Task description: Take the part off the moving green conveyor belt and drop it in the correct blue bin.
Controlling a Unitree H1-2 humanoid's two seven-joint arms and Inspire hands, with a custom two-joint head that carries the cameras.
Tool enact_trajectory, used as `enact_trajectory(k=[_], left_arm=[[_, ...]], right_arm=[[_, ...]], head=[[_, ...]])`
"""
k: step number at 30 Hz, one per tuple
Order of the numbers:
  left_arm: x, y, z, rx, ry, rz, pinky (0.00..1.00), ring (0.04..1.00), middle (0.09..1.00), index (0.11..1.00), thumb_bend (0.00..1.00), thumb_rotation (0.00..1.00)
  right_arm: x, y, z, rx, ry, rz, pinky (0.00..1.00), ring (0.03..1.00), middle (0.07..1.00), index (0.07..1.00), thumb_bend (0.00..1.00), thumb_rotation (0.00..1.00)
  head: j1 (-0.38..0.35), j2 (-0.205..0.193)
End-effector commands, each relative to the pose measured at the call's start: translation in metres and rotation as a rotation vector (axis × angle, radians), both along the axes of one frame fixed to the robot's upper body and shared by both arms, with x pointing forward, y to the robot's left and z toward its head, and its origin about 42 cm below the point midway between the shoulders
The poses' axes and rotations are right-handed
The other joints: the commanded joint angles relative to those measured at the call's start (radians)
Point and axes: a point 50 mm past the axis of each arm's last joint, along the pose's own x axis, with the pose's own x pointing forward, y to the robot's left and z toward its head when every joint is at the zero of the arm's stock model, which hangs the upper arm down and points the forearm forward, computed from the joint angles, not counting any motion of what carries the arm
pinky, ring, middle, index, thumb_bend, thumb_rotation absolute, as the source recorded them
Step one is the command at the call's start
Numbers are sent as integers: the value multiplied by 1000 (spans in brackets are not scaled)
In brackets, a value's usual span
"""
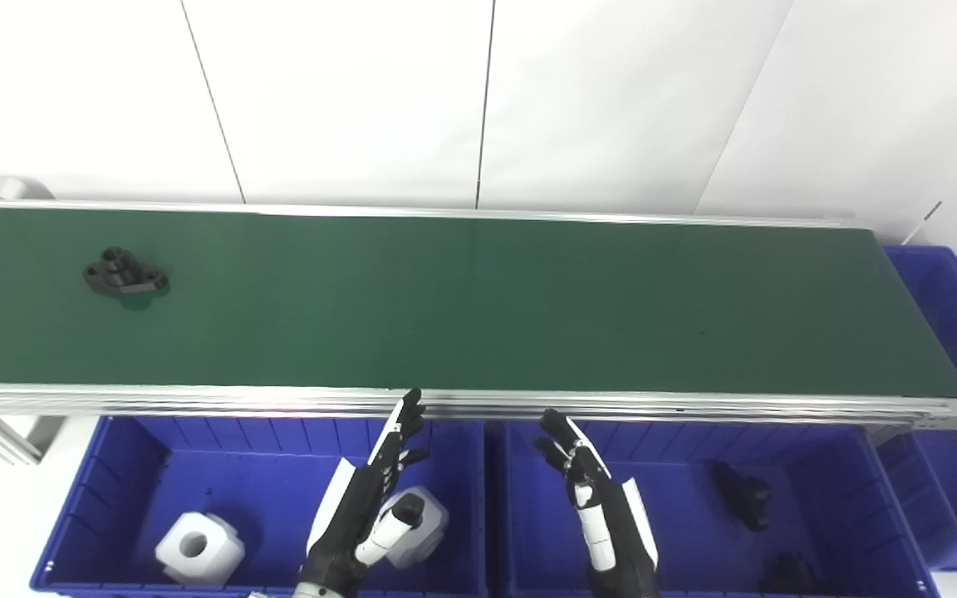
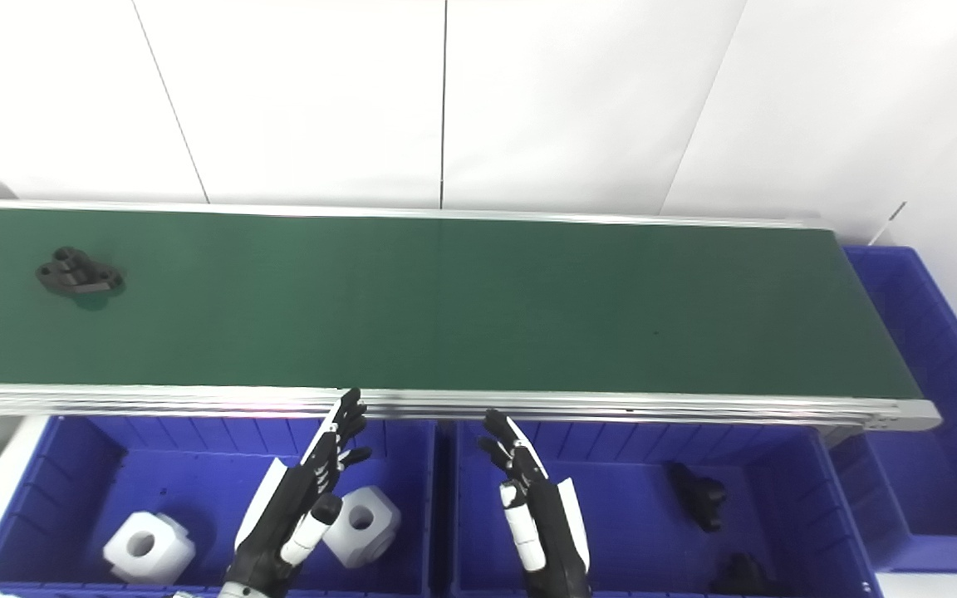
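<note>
**A:** Where's the part right now?

**B:** The black part (image 1: 125,273) lies on the green conveyor belt (image 1: 478,299), far to the left and well apart from both hands. Nothing is touching it.

**A:** And the hands?

**B:** The left hand (image 1: 366,498) is raised over the left blue bin (image 1: 113,465), fingers apart and pointing toward the near rail of the belt, holding nothing. The right hand (image 1: 591,498) is the same over the right blue bin (image 1: 861,498): fingers spread, empty.

**A:** Which bin should take it?

**B:** The left one holds white blocks (image 1: 198,546); the right one holds dark pieces (image 1: 743,494) that look like the part on the belt, though they are too shadowed for me to be sure. I'd judge the right bin correct.

**A:** What could go wrong?

**B:** Timing, mostly. The belt moves, so a reach aimed at where the part lies now would close on bare belt. The part is low and flat with a raised boss, so fingers closing on its thin ears could let it tilt or slip. There is also another blue bin (image 1: 952,332) past the belt's right end; a missed part would probably ride into that one. And a release from the left hand straight down would put it among the white blocks.
</note>
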Motion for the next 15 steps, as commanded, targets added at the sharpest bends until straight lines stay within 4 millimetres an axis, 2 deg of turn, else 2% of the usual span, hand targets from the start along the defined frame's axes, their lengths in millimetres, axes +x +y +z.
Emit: enact_trajectory(k=[1,8,15], left_arm=[[3,-6,11,-30,-55,5,880,974,991,1000,899,1000],[4,-8,10,-26,-53,6,903,982,993,1000,912,1000],[6,-8,8,-26,-55,10,940,999,995,1000,905,1000]], right_arm=[[4,1,14,14,-95,7,909,881,917,908,846,1000],[5,-2,13,14,-109,6,932,938,938,908,828,1000],[5,-3,13,10,-113,10,941,951,951,908,816,1000]], head=[[2,1],[21,7],[16,4]])
